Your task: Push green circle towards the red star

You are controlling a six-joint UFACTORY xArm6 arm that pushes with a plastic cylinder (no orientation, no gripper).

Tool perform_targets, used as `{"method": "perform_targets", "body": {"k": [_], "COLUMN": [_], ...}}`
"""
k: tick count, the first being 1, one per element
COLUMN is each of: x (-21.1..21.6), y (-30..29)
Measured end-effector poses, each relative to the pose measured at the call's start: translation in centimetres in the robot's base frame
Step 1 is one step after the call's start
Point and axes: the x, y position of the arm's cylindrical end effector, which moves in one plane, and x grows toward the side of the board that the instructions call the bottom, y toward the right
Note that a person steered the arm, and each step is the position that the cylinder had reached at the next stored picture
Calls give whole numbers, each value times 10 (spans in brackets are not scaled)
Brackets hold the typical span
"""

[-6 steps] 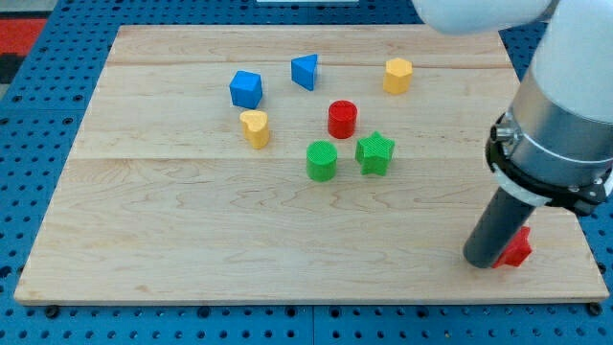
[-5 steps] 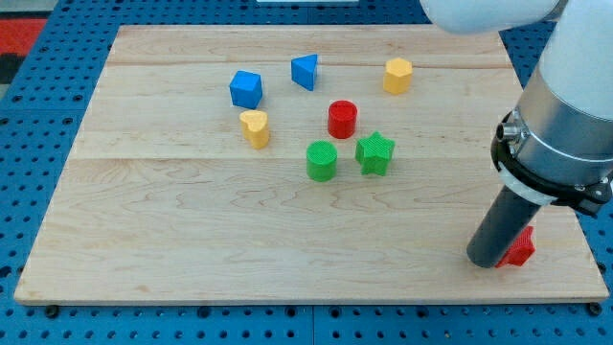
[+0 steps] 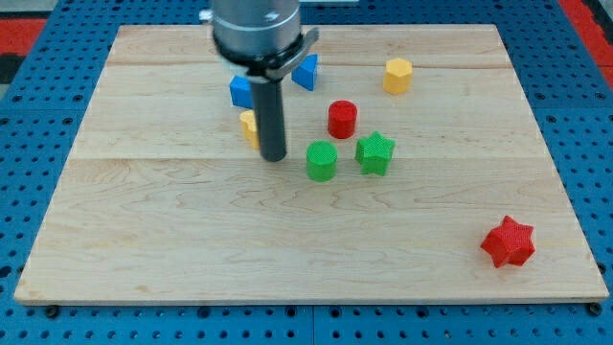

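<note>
The green circle (image 3: 322, 160) sits near the middle of the wooden board. The red star (image 3: 508, 241) lies far off at the view's bottom right, near the board's corner. My tip (image 3: 275, 156) rests on the board just to the view's left of the green circle, a small gap apart from it. The rod stands in front of the yellow heart (image 3: 249, 125) and partly hides it.
A green star (image 3: 375, 153) is right beside the green circle on its right. A red cylinder (image 3: 342, 119) is above them. A blue cube (image 3: 240, 90), a blue triangle (image 3: 306, 71) and a yellow hexagon (image 3: 398, 74) lie toward the view's top.
The arm has swung from beside the red star at the bottom right to the left side of the green circle. The red star now shows fully. No block has moved.
</note>
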Motion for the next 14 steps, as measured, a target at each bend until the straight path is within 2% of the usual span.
{"method": "perform_targets", "body": {"k": [1,2,3,4,6,12,14], "x": [-6,33,54,72,97,103,103], "y": [25,37,67,85,85,182,186]}}
